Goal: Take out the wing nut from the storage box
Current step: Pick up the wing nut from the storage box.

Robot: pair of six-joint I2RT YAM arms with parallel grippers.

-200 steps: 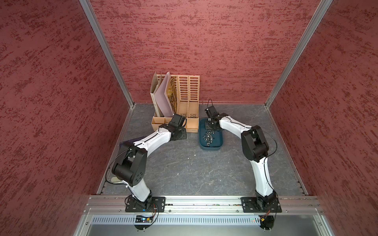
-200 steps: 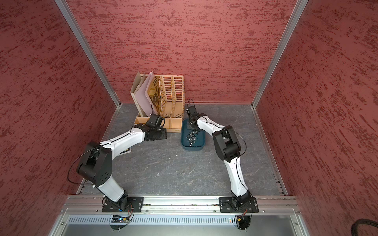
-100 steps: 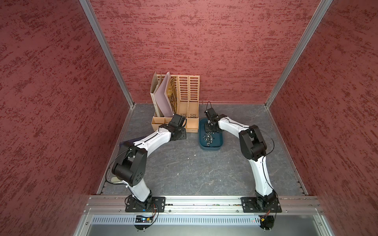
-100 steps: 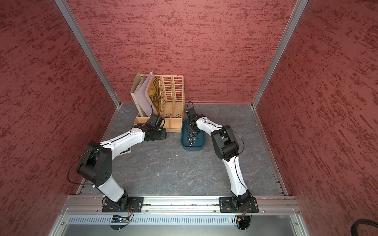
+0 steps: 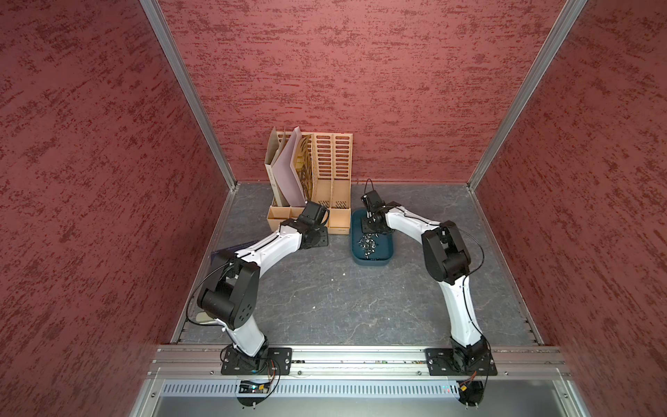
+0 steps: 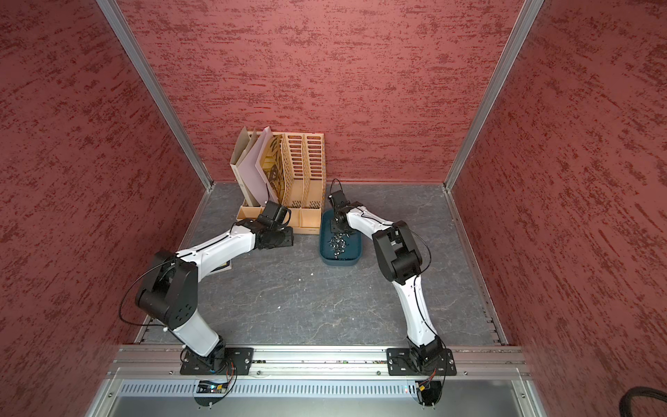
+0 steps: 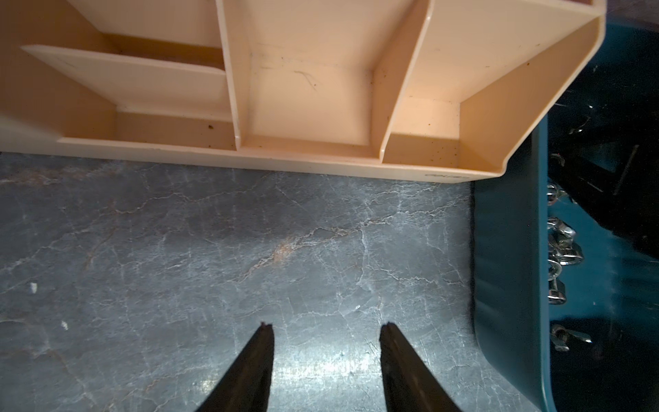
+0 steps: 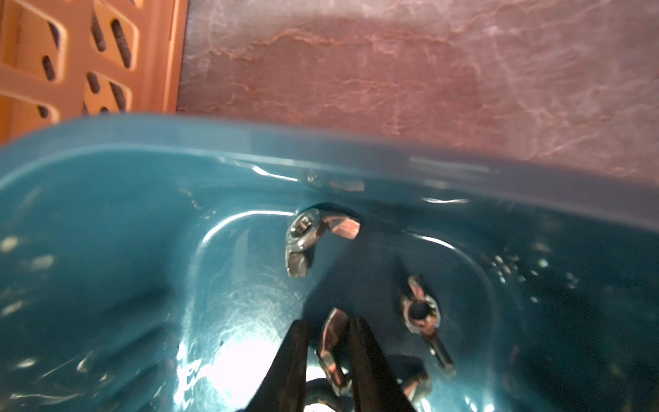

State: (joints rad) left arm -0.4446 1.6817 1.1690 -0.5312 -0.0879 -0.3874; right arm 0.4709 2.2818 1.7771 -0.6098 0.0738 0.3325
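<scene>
Grasping step: right gripper (image 8: 328, 321) narrow around nut (image 8: 331, 344) in box (image 8: 142, 141), grip unclear. Next: close firmly, lift clear. Left gripper (image 7: 326, 325) half-open, idle.

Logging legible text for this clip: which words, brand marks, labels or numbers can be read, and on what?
None reads clearly.
Embossed mark on the front lip of the beige file organiser: too faint to read.
Stamped characters on the hub of a wing nut inside the storage box: blurred.
Pale label on the dark flat item by the side wall: too small.
</scene>
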